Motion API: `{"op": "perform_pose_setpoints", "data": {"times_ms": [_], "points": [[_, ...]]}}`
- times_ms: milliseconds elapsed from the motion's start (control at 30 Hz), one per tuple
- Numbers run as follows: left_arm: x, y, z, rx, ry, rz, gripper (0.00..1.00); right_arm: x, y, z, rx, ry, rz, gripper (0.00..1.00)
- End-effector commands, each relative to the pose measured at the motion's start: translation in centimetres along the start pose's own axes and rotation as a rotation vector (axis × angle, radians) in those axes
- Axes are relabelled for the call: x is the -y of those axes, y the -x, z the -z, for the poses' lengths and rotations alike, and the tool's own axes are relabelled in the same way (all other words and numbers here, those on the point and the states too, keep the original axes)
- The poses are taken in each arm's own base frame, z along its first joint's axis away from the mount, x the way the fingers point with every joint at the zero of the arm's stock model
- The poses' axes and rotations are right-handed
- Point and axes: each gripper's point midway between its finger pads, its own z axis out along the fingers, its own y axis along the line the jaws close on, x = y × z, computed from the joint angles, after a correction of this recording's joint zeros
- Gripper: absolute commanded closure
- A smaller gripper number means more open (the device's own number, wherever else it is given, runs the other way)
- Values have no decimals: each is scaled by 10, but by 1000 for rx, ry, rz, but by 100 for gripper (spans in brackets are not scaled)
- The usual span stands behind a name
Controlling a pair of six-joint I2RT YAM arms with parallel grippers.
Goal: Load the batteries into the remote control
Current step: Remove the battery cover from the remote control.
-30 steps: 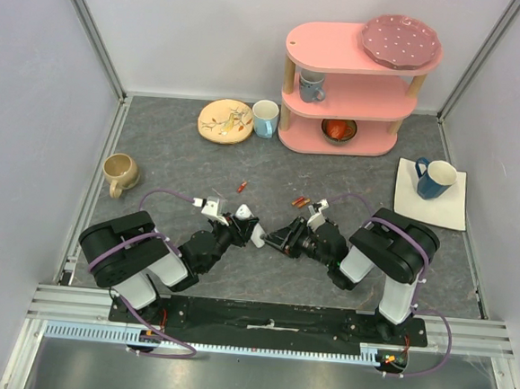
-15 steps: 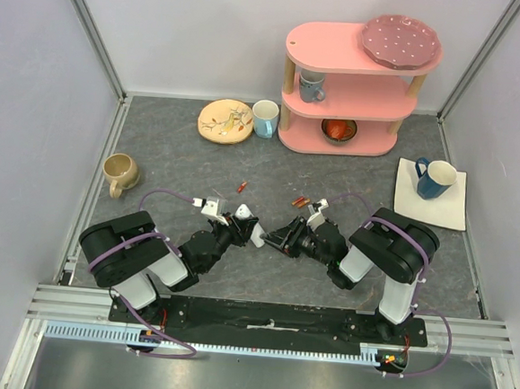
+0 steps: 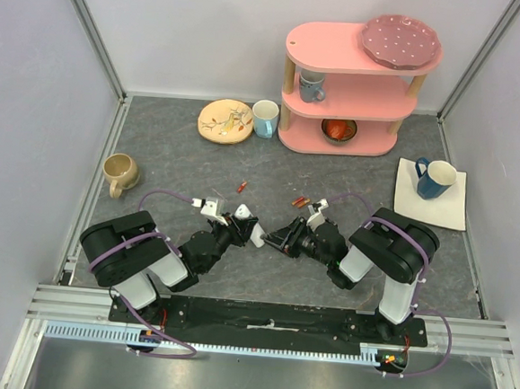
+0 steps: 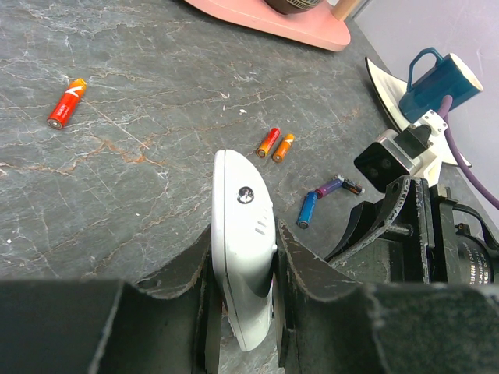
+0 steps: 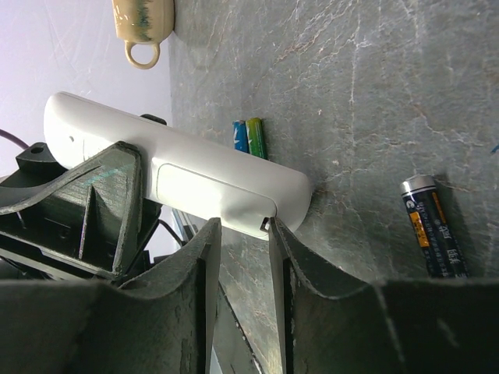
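Observation:
My left gripper (image 4: 245,248) is shut on the remote control (image 4: 243,234), a slim white handset held on edge just above the table (image 3: 253,231). In the right wrist view the remote control (image 5: 179,167) shows its plain back cover. The tips of my right gripper (image 5: 243,226) are part shut on the cover's end by the latch notch. Batteries lie on the table: a red-orange one (image 4: 66,102), an orange pair (image 4: 274,144), a blue one (image 4: 307,209), a purple-dark one (image 4: 337,187), a dark one (image 5: 431,226) and a blue-green pair (image 5: 250,138).
A pink three-tier shelf (image 3: 359,85) stands at the back with a plate, a cup and a bowl on it. A patterned plate (image 3: 225,121) and a white-blue cup (image 3: 265,118) sit to its left. A tan mug (image 3: 119,173) is at left, a blue mug (image 3: 435,179) on a white square plate (image 3: 448,214) at right.

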Motion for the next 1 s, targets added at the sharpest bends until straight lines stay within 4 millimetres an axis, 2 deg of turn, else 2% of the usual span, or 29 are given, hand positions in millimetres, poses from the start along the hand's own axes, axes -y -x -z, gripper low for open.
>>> {"op": "perform_pose_setpoints", "data": {"times_ms": [0, 633, 967], "points": [[30, 32, 4, 133, -123, 67, 98, -73, 20, 2, 82, 275, 48, 62], [24, 26, 5, 129, -91, 26, 98, -80, 21, 8, 89, 289, 51, 63], [23, 27, 5, 130, -85, 26, 98, -77, 20, 11, 90, 282, 50, 63]]}}
